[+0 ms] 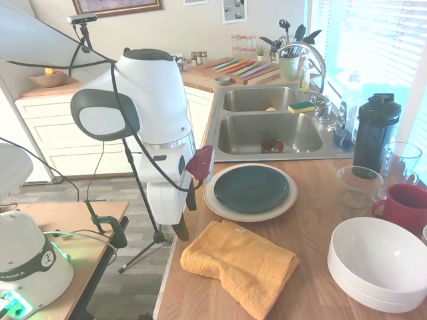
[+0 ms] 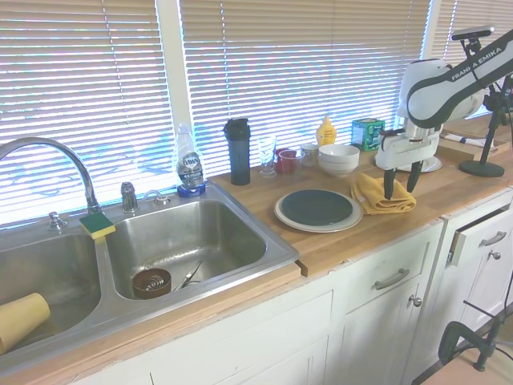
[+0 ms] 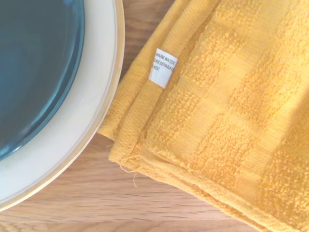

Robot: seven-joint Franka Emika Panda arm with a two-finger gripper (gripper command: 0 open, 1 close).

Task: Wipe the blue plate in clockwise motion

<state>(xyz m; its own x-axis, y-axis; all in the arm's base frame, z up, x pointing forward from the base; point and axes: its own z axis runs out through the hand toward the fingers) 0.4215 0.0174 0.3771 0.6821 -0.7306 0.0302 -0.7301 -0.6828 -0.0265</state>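
Resting on cream plate [image 1: 285,203]: round glossy blue plate [image 1: 251,189]; folded terry towel [image 1: 243,265] beside.

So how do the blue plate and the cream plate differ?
The blue plate is smaller, dark and glossy; the cream plate is larger and pale. The blue plate sits on top, and the cream plate lies under it on the counter, only its rim showing. Both are round, shallow and lie flat.

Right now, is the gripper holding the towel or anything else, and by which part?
Nothing is held. The gripper hangs open just above the folded yellow towel, which lies flat on the counter beside the blue plate.
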